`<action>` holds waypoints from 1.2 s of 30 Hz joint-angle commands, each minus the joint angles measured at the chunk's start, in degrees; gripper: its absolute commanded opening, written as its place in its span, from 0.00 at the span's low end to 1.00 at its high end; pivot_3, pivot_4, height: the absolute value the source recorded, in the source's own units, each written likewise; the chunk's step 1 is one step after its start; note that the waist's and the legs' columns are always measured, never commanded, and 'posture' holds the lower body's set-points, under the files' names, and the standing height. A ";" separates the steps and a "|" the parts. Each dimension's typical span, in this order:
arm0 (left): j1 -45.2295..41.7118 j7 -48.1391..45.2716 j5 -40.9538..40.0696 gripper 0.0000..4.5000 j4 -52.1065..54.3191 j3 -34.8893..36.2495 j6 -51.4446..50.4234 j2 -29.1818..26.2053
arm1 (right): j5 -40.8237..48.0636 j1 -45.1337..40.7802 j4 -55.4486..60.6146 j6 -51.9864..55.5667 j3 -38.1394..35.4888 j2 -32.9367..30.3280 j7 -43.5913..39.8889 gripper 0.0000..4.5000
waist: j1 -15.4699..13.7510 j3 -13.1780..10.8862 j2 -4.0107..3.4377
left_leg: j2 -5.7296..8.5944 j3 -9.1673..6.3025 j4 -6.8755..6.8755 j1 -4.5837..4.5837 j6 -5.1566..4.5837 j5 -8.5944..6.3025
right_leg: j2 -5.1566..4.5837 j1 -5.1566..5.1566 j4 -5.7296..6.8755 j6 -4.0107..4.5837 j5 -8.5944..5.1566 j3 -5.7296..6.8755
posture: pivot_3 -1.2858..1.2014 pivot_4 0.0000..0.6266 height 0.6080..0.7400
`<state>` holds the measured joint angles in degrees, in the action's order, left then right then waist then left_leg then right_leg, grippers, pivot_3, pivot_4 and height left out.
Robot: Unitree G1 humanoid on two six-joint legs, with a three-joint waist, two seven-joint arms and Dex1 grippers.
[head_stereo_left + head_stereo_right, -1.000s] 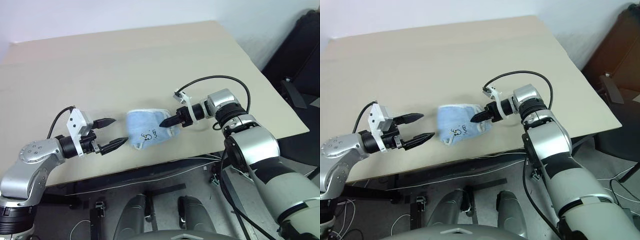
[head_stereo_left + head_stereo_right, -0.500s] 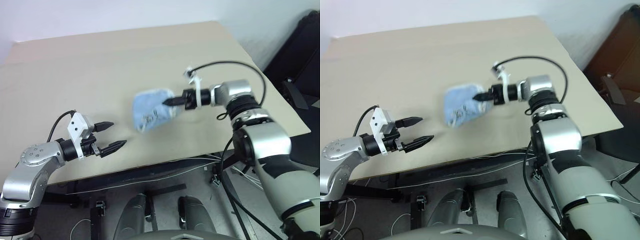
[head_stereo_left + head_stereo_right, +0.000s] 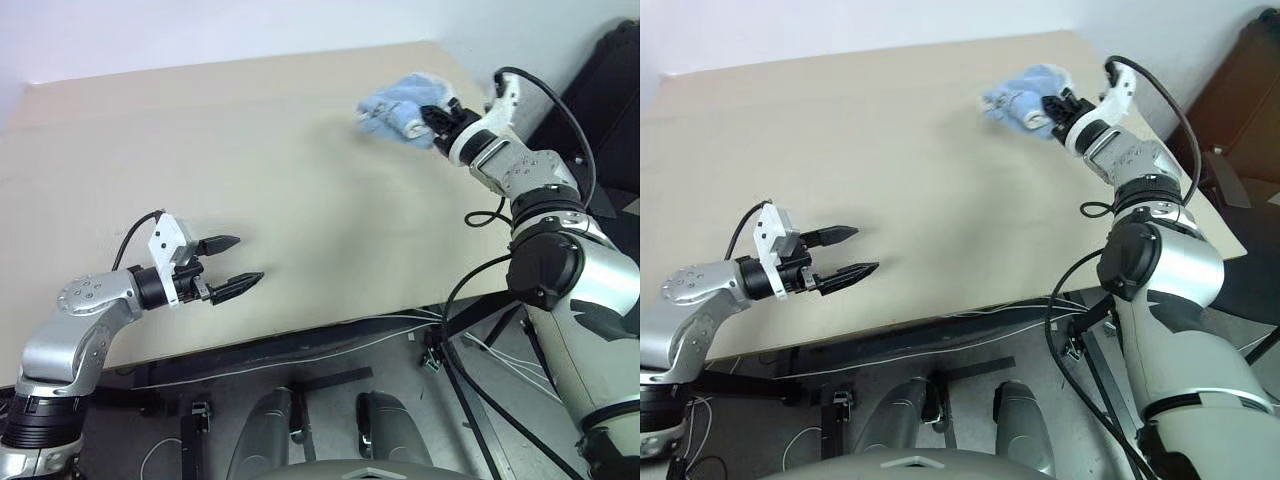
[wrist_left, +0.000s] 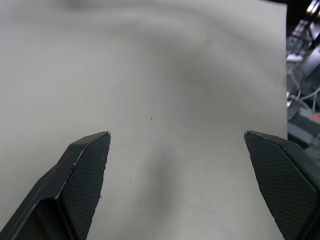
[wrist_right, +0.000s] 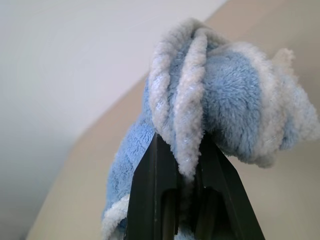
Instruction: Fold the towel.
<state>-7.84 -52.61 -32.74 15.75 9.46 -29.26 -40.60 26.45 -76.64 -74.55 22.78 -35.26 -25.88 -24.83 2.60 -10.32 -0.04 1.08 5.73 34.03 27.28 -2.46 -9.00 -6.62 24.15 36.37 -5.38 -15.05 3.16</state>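
The towel (image 3: 398, 106), light blue terry with cream edging, hangs bunched in the air over the table's far right part. My right gripper (image 3: 432, 118) is shut on it; in the right wrist view a cream-edged fold of the towel (image 5: 210, 105) is pinched between the black fingers (image 5: 150, 200). My left gripper (image 3: 240, 262) stands open near the table's front left, nothing between its fingers (image 4: 82, 165), far from the towel.
The beige table (image 3: 300, 190) spreads between the two arms. Its right edge runs just past the right arm, with black equipment (image 3: 600, 110) beyond. Cables (image 3: 380, 330) hang below the front edge.
My right gripper has lifted the bunched towel off the table's middle and carried it up and away to the far right. The left arm has stayed almost still, open.
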 commanded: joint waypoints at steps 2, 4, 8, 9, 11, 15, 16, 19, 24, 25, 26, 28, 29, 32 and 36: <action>0.46 1.31 -0.91 1.00 2.02 1.42 -0.23 0.30 | 3.62 -0.76 -0.47 -6.46 -4.81 -1.28 5.96 0.00 | 0.11 0.00 0.00 | -0.01 0.04 0.01 0.00 -0.20 0.10 | 0.03 -0.02 0.00 -0.01 0.00 0.01 | 0.52 0.24 0.96; 1.56 1.28 -0.30 1.00 2.76 1.09 0.12 0.02 | 3.65 -0.28 -1.11 -7.23 -5.49 -1.55 7.87 0.00 | 0.08 0.00 0.00 | -0.04 0.04 0.07 0.00 -0.29 0.15 | 0.07 -0.05 0.03 -0.04 0.02 0.03 | 0.52 0.24 0.96; 2.34 1.85 -0.45 1.00 3.59 1.50 0.04 -0.07 | 1.59 1.73 -1.94 -8.33 -4.34 -1.71 10.20 0.00 | -0.03 0.00 0.00 | -0.07 0.03 0.15 -0.02 -0.37 0.20 | 0.08 -0.11 0.06 -0.12 0.07 0.03 | 0.52 0.24 0.96; 2.51 2.00 -0.49 1.00 3.70 1.67 0.03 -0.12 | 1.34 2.44 -2.09 -8.70 -4.30 -1.72 10.93 0.00 | -0.08 0.00 0.00 | -0.07 0.02 0.16 -0.03 -0.41 0.21 | 0.06 -0.14 0.06 -0.13 0.08 0.03 | 0.52 0.24 0.96; 3.06 2.22 -0.61 1.00 3.89 2.13 0.02 -0.26 | 0.79 4.08 -2.41 -9.00 -4.33 -1.74 12.65 0.00 | -0.10 0.00 0.00 | -0.06 0.03 0.19 -0.03 -0.47 0.24 | -0.01 -0.16 0.06 -0.08 0.13 0.03 | 0.52 0.24 0.96; 4.62 2.63 -0.87 1.00 4.61 3.29 -0.01 -0.52 | 0.58 6.68 -2.86 -8.07 -4.93 -1.66 15.37 0.00 | 0.02 -0.01 -0.01 | -0.05 0.05 0.21 -0.03 -0.54 0.21 | -0.06 -0.18 -0.01 0.03 0.24 0.02 | 0.52 0.24 0.96; 4.89 2.76 -0.91 1.00 4.76 3.49 0.01 -0.55 | 0.47 7.06 -2.89 -7.94 -4.92 -1.64 16.05 0.00 | 0.03 -0.01 -0.01 | -0.05 0.06 0.21 -0.03 -0.54 0.21 | -0.07 -0.17 -0.01 0.04 0.25 0.01 | 0.52 0.24 0.96; 5.42 3.09 -1.21 1.00 5.04 4.13 -0.14 -0.56 | 0.00 7.85 -2.89 -7.31 -4.41 -1.37 16.65 0.00 | 0.04 -0.01 -0.01 | -0.06 0.04 0.19 -0.03 -0.54 0.21 | -0.06 -0.14 0.01 0.07 0.27 0.02 | 0.52 0.24 0.96; 5.60 3.10 -1.24 1.00 4.93 4.78 -0.30 -0.75 | -0.06 7.83 -2.86 -6.62 -4.73 -1.09 17.42 0.18 | 0.03 -0.01 -0.01 | -0.06 0.04 0.19 -0.03 -0.54 0.21 | -0.06 -0.13 0.01 0.08 0.27 0.01 | 0.52 0.24 0.96; 5.49 3.11 -1.35 1.00 4.89 4.94 -0.43 -0.82 | -0.07 7.73 -2.85 -6.51 -4.82 -1.08 17.39 0.26 | 0.03 -0.01 -0.01 | -0.06 0.04 0.19 -0.03 -0.54 0.21 | -0.06 -0.13 0.00 0.08 0.27 0.01 | 0.52 0.24 0.96; 5.37 3.12 -1.41 1.00 4.84 5.05 -0.53 -0.89 | -0.08 7.62 -2.85 -6.44 -4.94 -1.17 17.53 0.32 | 0.00 -0.01 -0.01 | -0.06 0.05 0.19 -0.03 -0.53 0.22 | -0.06 -0.14 0.00 0.08 0.27 0.01 | 0.52 0.24 0.96; 5.17 3.08 -1.38 1.00 4.64 5.12 -0.58 -0.98 | -0.16 7.48 -2.83 -6.44 -5.03 -1.28 17.68 0.49 | -0.03 -0.01 -0.01 | -0.06 0.05 0.19 -0.03 -0.53 0.22 | -0.06 -0.14 -0.01 0.08 0.27 0.02 | 0.52 0.24 0.96; 5.15 3.06 -1.31 1.00 4.65 5.11 -0.57 -1.03 | -0.19 7.42 -2.81 -6.40 -5.03 -1.34 17.69 0.55 | -0.02 -0.01 -0.01 | -0.06 0.05 0.19 -0.03 -0.53 0.22 | -0.06 -0.14 -0.01 0.08 0.27 0.02 | 0.52 0.24 0.96; 5.20 3.14 -1.35 1.00 4.89 5.11 -0.74 -1.18 | -0.11 7.37 -2.76 -6.41 -5.21 -1.90 17.85 0.78 | 0.01 -0.01 -0.01 | -0.06 0.05 0.19 -0.03 -0.54 0.21 | -0.06 -0.14 -0.01 0.08 0.27 0.01 | 0.52 0.24 0.96; 5.41 3.15 -1.50 1.00 5.11 5.14 -0.91 -1.36 | 0.22 7.35 -2.67 -6.49 -5.68 -2.80 18.48 0.99 | -0.03 -0.01 -0.01 | -0.06 0.05 0.19 -0.03 -0.54 0.21 | -0.06 -0.14 -0.01 0.08 0.27 0.02 | 0.52 0.24 0.96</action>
<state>-2.48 -49.55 -33.25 18.85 12.81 -30.06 -41.10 26.07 -68.07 -78.09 16.63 -40.11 -26.92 -6.53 2.56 -10.33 -0.05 1.02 5.78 34.22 27.25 -3.00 -8.79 -6.70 24.01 36.36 -5.30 -14.78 3.18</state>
